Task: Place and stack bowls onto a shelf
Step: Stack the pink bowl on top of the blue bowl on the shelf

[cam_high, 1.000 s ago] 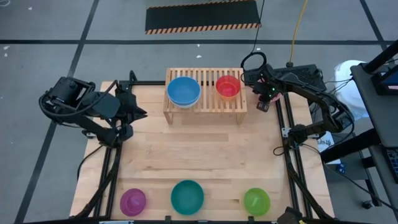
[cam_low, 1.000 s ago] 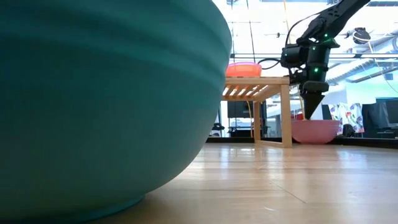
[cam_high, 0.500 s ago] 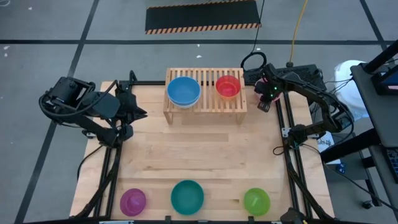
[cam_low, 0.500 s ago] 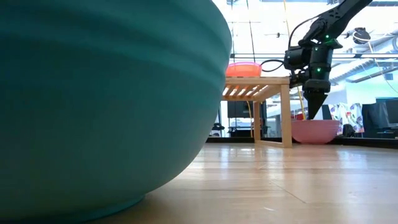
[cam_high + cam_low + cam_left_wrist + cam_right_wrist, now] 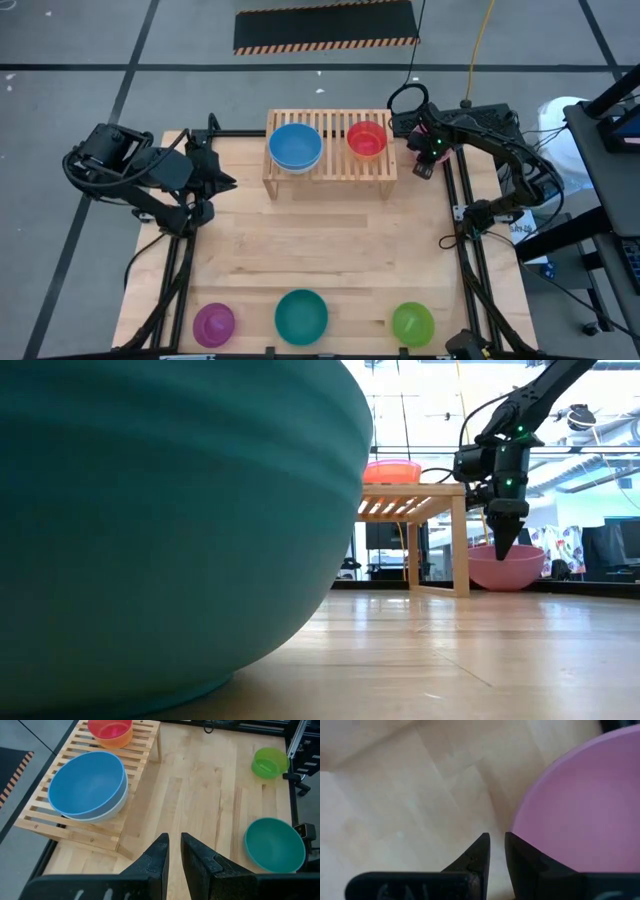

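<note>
Tabletop's pink bowl (image 5: 506, 567) half behind right claw (image 5: 501, 550)

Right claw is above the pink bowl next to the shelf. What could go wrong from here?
1. The right claw hangs over the pink bowl's rim with its fingers close together. Coming down like that, it may push or tip the bowl instead of gripping it.
2. The bowl sits close beside the shelf, so a lift could knock the shelf and shake the red bowl on top.
</note>
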Available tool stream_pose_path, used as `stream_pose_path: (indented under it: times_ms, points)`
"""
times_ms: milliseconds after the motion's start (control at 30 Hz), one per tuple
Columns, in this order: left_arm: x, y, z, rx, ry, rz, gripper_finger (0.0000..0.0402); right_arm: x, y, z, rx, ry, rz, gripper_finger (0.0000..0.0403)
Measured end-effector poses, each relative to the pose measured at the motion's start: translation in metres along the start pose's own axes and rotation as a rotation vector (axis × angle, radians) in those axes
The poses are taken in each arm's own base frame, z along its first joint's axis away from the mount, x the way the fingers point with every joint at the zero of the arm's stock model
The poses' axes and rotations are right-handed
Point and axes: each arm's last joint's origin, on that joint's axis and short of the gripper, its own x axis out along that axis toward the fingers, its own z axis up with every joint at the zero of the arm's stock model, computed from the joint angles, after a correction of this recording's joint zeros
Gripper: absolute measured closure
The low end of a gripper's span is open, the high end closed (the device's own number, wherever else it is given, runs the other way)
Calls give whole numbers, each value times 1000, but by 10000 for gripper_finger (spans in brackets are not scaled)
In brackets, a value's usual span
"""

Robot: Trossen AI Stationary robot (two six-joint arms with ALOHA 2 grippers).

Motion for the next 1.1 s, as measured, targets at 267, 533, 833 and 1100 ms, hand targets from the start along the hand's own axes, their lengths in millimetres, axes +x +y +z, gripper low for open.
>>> stream_pose_path:
  times_ms: [267,533,833,1100]
  points:
    - [0,0,0,-18,0,0,346,0,-2,1,-28,13,-52,351]
    - [0,0,0,-21,0,0,346,0,-5,4,-54,-10,-97,392]
    - [0,0,0,-25,0,0,346,0,-4,2,-62,5,-84,402]
    - [0,0,0,-28,0,0,346,-4,-1,-2,-46,25,-73,403]
